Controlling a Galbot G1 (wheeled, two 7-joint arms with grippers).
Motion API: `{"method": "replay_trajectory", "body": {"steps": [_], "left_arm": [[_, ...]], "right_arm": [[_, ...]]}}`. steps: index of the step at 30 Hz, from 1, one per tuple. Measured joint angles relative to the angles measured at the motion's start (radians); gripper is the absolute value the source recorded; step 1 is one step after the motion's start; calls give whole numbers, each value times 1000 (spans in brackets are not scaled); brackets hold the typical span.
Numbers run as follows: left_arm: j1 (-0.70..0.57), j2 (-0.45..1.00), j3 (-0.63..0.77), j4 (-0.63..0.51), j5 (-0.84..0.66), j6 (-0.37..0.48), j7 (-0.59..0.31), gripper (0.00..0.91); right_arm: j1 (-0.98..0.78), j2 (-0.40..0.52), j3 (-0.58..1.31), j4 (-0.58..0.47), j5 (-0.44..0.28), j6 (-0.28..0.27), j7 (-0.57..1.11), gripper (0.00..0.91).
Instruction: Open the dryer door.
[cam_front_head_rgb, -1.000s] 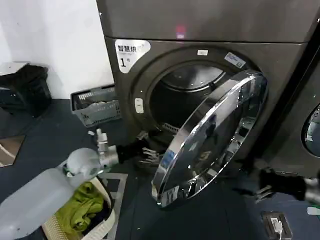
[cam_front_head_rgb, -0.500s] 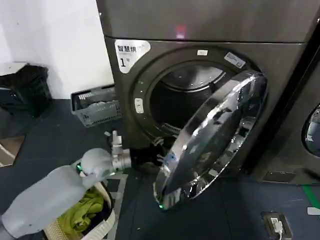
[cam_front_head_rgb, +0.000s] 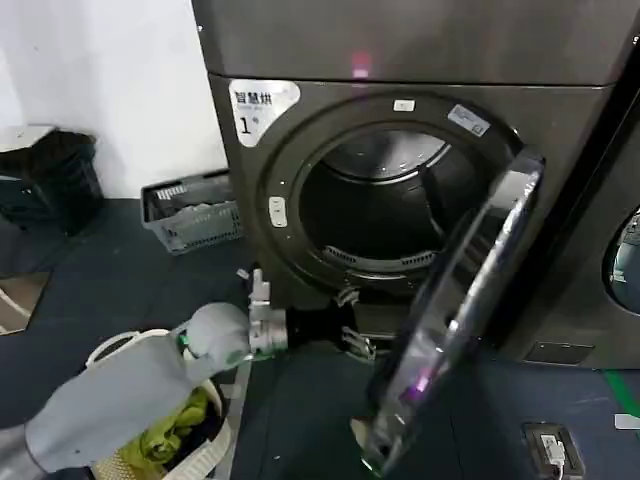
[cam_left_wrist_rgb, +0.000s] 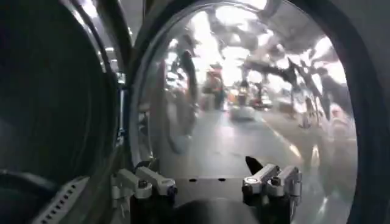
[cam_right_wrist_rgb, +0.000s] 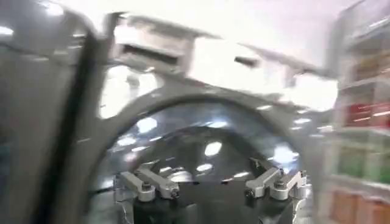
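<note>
Door (cam_front_head_rgb: 455, 310) stands swung well out from the drum opening (cam_front_head_rgb: 385, 205), edge-on; judged heavy, rigid and slick, best pushed at its chrome rim; left gripper (cam_front_head_rgb: 350, 335), jaws spread and empty, sits just inside it.

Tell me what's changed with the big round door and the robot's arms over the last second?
The dryer door swung wider, now almost edge-on, baring the drum. The left tool, open, followed it rightward below the opening. The right arm left the head view's lower right. The laundry basket and grey crate stayed put.
</note>
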Motion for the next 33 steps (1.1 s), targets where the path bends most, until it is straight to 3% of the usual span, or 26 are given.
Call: {"method": "replay_trajectory", "body": {"steps": [5, 10, 16, 20, 33], "left_arm": [[0, -47, 15, 9, 19, -7, -6, 907], [2, -119, 27, 48, 31, -15, -6, 907], [-16, -193, 65, 87, 45, -19, -16, 907], [-22, -242, 92, 117, 59, -27, -25, 907], [-41, -407, 158, 235, 103, -41, -35, 907]], "right_arm": [[-12, -53, 38, -44, -23, 4, 212, 907], [-16, -79, 68, -89, -24, 37, 316, 907], [-38, -99, 116, -116, -46, 49, 379, 907], [-56, -102, 152, -123, -47, 14, 436, 907], [-80, -95, 211, -149, -91, -3, 461, 907]]}}
